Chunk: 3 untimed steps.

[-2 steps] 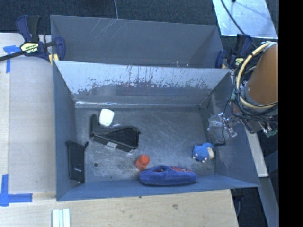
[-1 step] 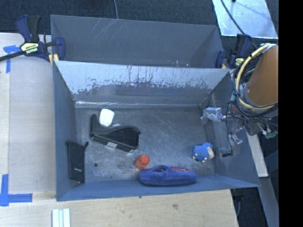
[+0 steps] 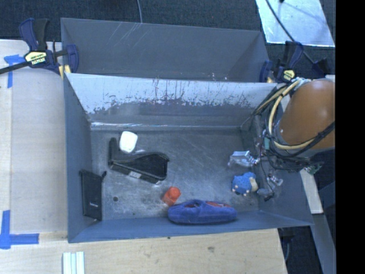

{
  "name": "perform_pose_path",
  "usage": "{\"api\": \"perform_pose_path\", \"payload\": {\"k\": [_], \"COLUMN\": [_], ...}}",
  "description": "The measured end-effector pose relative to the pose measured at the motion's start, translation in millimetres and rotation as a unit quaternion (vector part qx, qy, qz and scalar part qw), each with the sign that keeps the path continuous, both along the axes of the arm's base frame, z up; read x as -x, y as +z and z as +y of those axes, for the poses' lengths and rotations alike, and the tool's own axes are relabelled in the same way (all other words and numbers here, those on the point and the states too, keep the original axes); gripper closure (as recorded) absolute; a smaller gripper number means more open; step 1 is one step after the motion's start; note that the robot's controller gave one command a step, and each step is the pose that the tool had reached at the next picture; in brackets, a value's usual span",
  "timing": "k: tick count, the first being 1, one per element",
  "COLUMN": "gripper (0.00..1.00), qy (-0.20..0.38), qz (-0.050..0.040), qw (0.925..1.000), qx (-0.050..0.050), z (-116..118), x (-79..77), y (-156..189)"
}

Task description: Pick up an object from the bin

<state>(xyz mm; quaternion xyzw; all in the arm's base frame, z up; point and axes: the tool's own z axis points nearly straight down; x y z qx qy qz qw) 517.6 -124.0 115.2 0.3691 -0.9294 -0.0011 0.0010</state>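
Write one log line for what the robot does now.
pincer: low, right side of bin | beside: small blue thing | grasp: cannot tell

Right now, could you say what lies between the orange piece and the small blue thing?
Bare bin floor separates orange piece from small blue thing, per camera view.

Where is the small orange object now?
In the camera view, the small orange object lies mid-front in the bin, between the black stapler-like thing and the long blue thing.
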Motion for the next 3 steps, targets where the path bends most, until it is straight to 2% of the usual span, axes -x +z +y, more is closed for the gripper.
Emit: {"api": "perform_pose_path", "payload": {"k": [1, 2, 3], "gripper": [0.00, 1.00, 1.00], "qy": [-0.003, -0.002, -0.017], "qz": [-0.0011, -0.0062, -0.0067], "qw": [1.0000, 1.0000, 0.9998], "qx": [-0.002, 0.001, 0.002], "z": [-8.8, -10.9, -4.2], "x": [-41.2, -42.2, -21.7], "y": [-45.2, -41.8, 98.4]}}
